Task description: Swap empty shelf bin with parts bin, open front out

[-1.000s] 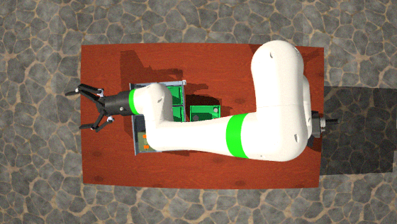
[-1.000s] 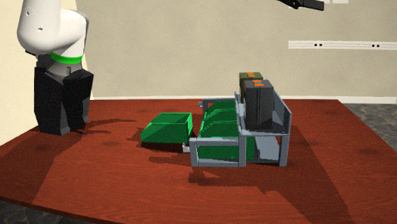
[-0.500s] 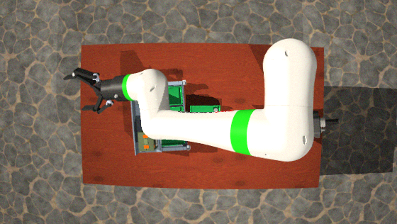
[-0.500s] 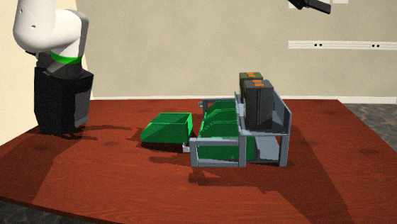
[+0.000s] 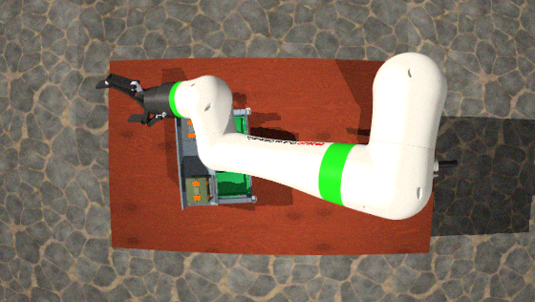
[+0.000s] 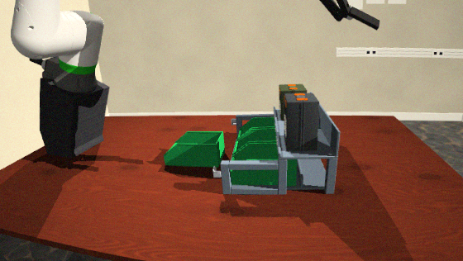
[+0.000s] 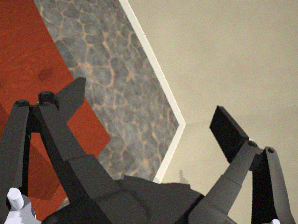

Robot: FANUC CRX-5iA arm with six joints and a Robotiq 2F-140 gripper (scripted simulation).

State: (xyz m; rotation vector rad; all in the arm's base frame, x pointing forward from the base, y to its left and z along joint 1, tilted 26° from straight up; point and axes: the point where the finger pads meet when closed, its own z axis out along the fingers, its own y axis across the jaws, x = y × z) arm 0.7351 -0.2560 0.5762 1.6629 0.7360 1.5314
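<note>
My tool [image 5: 125,102] hangs high over the bench [image 5: 143,225] edge, fingers spread wide with nothing between them. Well below and behind it stands the shelf [image 6: 307,154], bins in its bays. The green bin [image 6: 195,149] sits on the bench just beyond the shelf, on the side away from my tool.
</note>
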